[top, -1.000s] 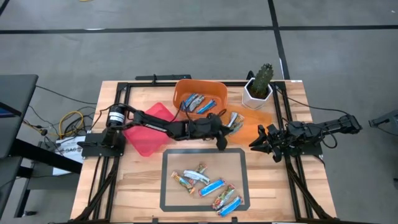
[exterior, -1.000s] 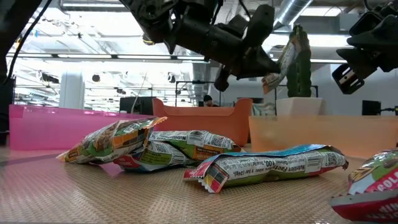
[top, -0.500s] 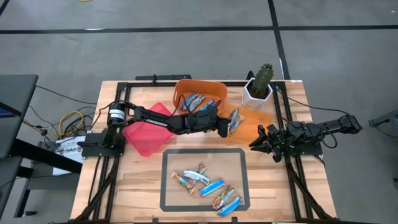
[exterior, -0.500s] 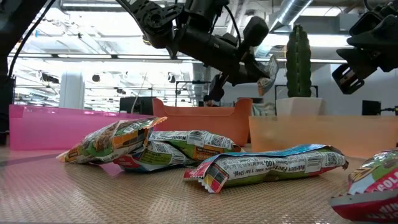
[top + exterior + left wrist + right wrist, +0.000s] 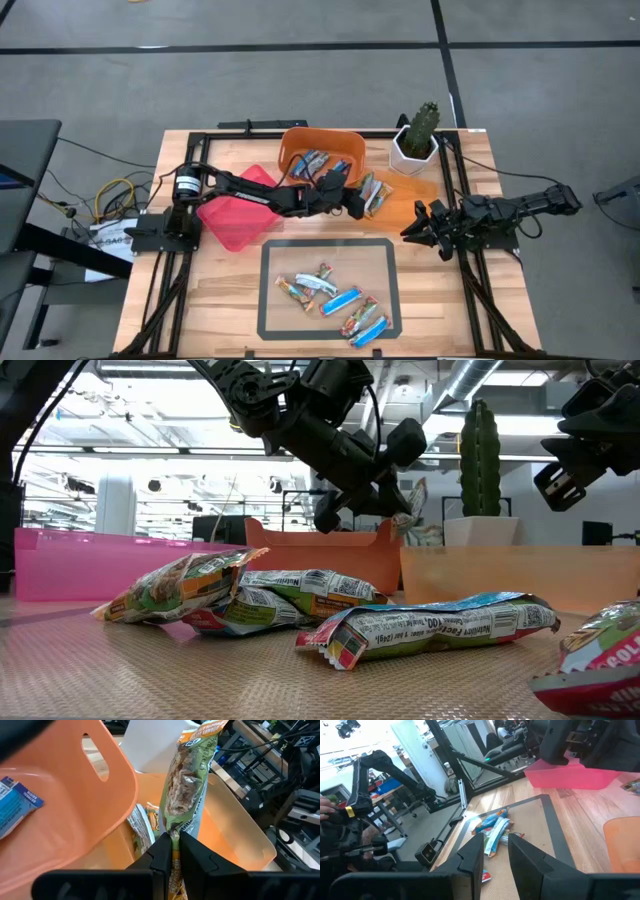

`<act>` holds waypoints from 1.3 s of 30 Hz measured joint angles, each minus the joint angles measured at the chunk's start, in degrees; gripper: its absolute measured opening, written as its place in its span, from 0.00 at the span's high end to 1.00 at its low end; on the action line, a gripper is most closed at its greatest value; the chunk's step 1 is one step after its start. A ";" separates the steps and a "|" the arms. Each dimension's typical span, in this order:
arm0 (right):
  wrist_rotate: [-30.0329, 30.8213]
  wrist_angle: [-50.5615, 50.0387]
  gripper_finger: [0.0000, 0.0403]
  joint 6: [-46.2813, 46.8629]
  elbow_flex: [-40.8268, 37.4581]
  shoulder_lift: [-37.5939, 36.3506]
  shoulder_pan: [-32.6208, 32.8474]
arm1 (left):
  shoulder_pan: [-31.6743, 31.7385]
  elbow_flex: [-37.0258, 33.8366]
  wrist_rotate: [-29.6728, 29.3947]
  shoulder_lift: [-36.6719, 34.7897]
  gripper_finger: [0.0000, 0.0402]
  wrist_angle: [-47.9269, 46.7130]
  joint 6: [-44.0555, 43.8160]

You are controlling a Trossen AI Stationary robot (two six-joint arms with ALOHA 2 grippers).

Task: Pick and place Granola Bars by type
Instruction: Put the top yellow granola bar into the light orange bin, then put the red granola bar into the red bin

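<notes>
My left gripper is shut on a green and brown granola bar above the pale orange tray, beside the orange bin. That bin holds blue and white bars. A like bar lies in the pale tray. Several bars lie flat on the framed mat near the near edge. My right gripper waits open at the table's right, just right of the mat's far right corner. My left gripper pinches the green and brown bar by one end of its wrapper between its two fingertips. The fingers slant down from the table's left and lie along the bar. It sticks out beyond the fingertips, lifted clear over the pale orange tray.
A pink bin sits under the left arm. A cactus in a white pot stands at the far right corner, close behind the pale tray. Black rails run along the table's sides. Bare wood lies left of the mat.
My left gripper, still shut on the bar, has moved toward the table's far edge and come down over the pale orange tray. The bar went with it, lifted clear throughout, and now sits lower, next to the orange bin's wall.
</notes>
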 joint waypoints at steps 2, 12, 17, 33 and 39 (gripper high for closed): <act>0.00 0.01 0.80 0.00 -0.01 0.01 0.00 | -0.02 0.58 0.36 0.02 0.94 -0.05 0.50; 0.01 0.00 0.80 -0.01 0.01 -0.01 0.00 | -0.02 2.27 0.66 0.03 0.82 -0.07 1.87; 0.00 0.00 0.80 -0.01 0.01 0.01 0.01 | -0.04 2.27 0.68 0.04 0.75 -0.05 1.72; 0.01 0.01 0.80 -0.01 0.01 0.01 0.01 | -4.39 2.27 0.96 0.04 0.72 -0.05 19.46; 0.01 -0.01 0.80 -0.01 0.01 0.01 0.00 | -8.13 2.27 1.47 0.04 0.72 0.01 29.92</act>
